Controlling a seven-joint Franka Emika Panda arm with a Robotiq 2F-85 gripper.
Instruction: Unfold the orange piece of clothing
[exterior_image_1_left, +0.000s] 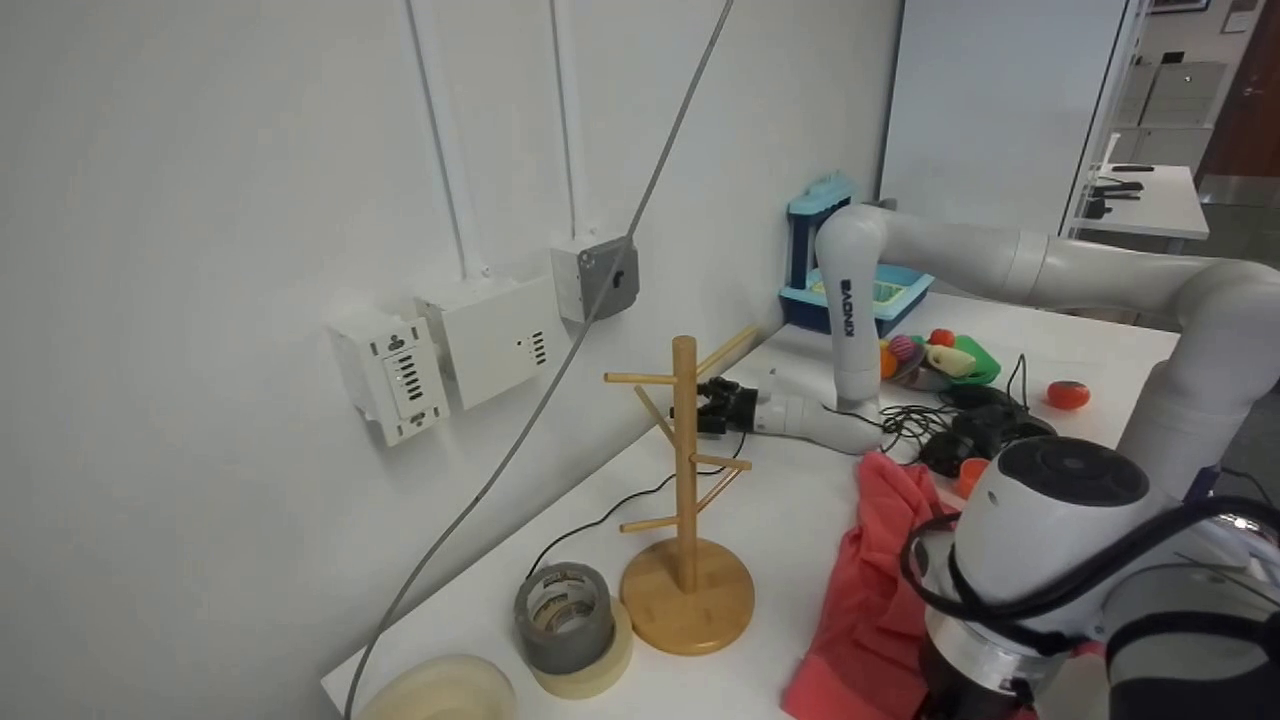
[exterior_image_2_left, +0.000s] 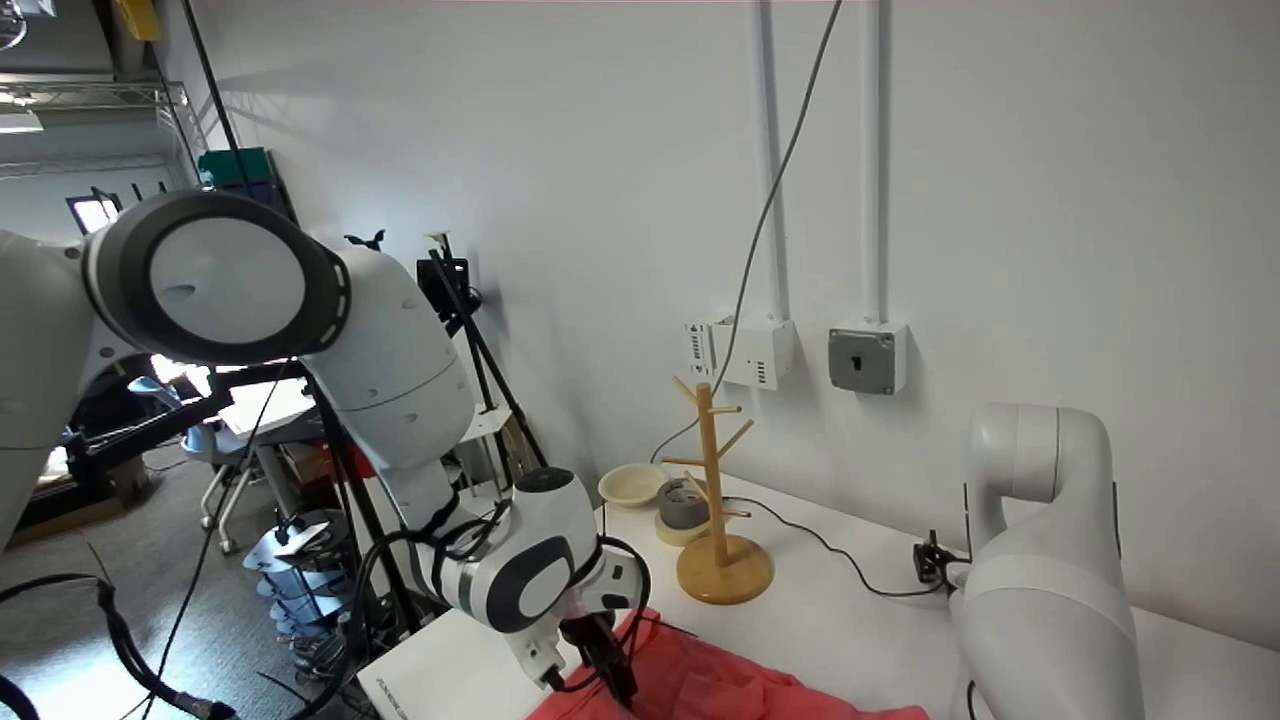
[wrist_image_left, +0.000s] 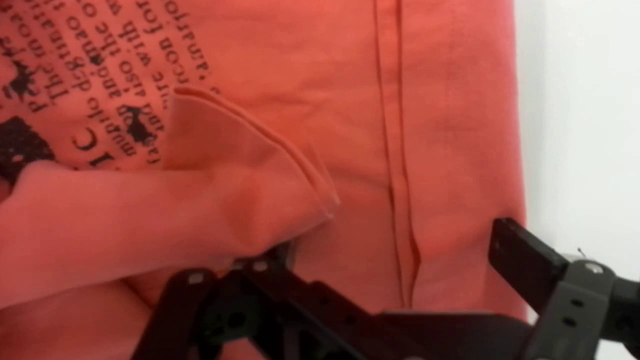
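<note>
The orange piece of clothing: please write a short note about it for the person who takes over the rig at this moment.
End effector: open, over the orange piece of clothing, gripping nothing visible; whether it touches the fabric is unclear.
Where: the garment lies wrinkled on the white table, beside the wooden peg stand.
Done: part of it lies fairly flat, with black print showing.
Left: a loose flap is folded over some of the print; probably grasp that next and open it outward, then smooth the wrinkles.

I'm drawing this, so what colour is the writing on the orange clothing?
Black. The writing on the clothing shows best in the wrist view.
</note>
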